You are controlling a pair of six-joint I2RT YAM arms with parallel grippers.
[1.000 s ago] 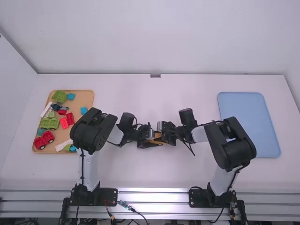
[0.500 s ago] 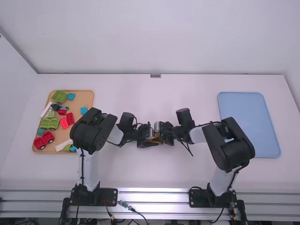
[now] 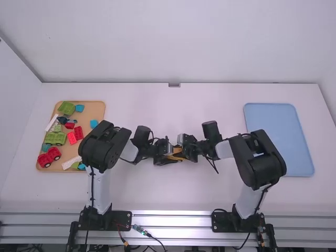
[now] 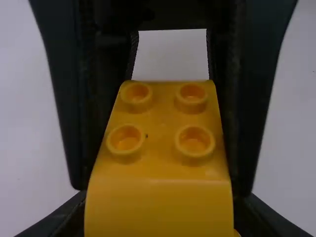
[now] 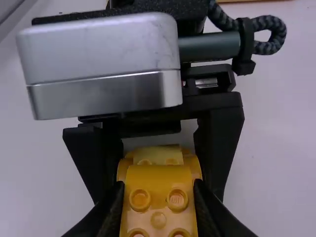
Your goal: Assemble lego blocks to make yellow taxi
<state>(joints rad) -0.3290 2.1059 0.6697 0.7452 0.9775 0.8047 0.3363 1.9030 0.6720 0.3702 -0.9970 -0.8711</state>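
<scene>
Slightly rightward since half a second ago, the right end effector (image 3: pixel 181 149) has backed off from the left one (image 3: pixel 170 153). Its fingers pinch the curved yellow block (image 4: pixel 160 165) by its sides; the left's are clamped around the yellow taxi body (image 5: pixel 196 168), above the mid-desk (image 3: pixel 173 194). Joining them seems the step in hand: keep both level, line up studs and sockets, then press straight, since the crowded fingertips could catch. Left lies the wooden tray (image 3: pixel 97 111) of mixed blocks (image 3: pixel 55 138); right, the blue tray (image 3: pixel 278 139).
</scene>
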